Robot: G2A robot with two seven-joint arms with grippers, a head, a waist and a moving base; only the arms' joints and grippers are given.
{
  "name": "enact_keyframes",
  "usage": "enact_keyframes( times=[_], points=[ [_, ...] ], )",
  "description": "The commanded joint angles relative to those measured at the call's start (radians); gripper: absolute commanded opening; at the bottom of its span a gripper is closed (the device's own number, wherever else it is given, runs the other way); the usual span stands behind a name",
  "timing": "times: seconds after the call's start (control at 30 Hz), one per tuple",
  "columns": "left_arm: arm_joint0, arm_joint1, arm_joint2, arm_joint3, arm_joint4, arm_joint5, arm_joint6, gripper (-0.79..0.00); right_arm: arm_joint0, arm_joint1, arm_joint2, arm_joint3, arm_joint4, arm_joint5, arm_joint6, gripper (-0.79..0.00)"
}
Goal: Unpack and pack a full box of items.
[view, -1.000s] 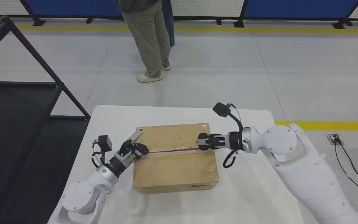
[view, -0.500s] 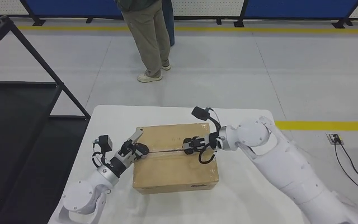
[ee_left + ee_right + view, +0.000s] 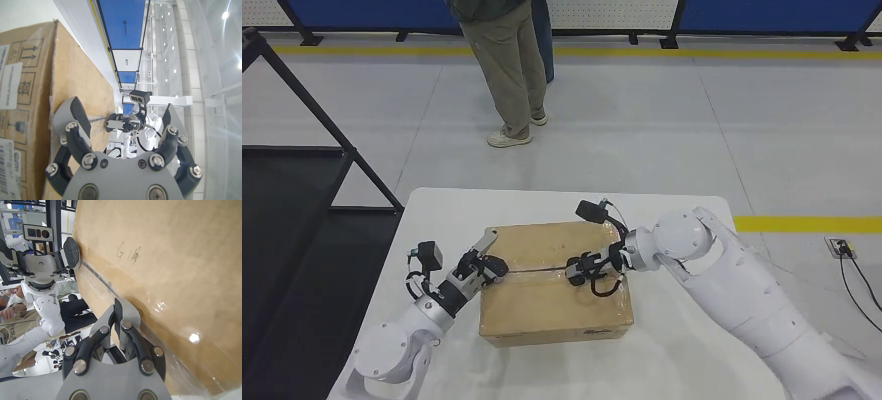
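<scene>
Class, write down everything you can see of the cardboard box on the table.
The cardboard box is brown, rectangular and lies flat on the white table. Its top flaps are shut, with glossy clear tape along the centre seam and a handwritten mark on top. One side carries printed handling symbols and white barcode labels. The open left gripper sits at one end of the seam, one pad on the box edge; the shut right gripper touches the seam nearer the middle.

Right claw (image 3: 575, 270) slid farther along the box (image 3: 542, 310) top.
</scene>
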Motion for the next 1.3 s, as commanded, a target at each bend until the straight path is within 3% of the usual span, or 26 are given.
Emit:
enact_keyframes(
  times=[0.0,0.77,0.97,1.27],
  points=[
    [0.004,0.0,-0.004,-0.001,-0.002,-0.001,0.002,0.0,0.006,-0.011,-0.011,0.011,0.014,0.002,-0.013,-0.785],
    [0.051,0.004,-0.05,-0.017,-0.032,-0.04,0.0,0.0,0.106,-0.18,-0.162,0.213,0.11,-0.13,-0.088,-0.785],
    [0.05,0.004,-0.055,-0.018,-0.034,-0.04,-0.008,0.0,0.105,-0.16,-0.111,0.241,0.079,-0.141,-0.056,-0.785],
    [0.031,0.006,-0.05,-0.011,-0.022,-0.026,-0.023,0.0,-0.006,-0.07,0.039,0.136,0.006,-0.116,-0.022,-0.785]
  ],
)
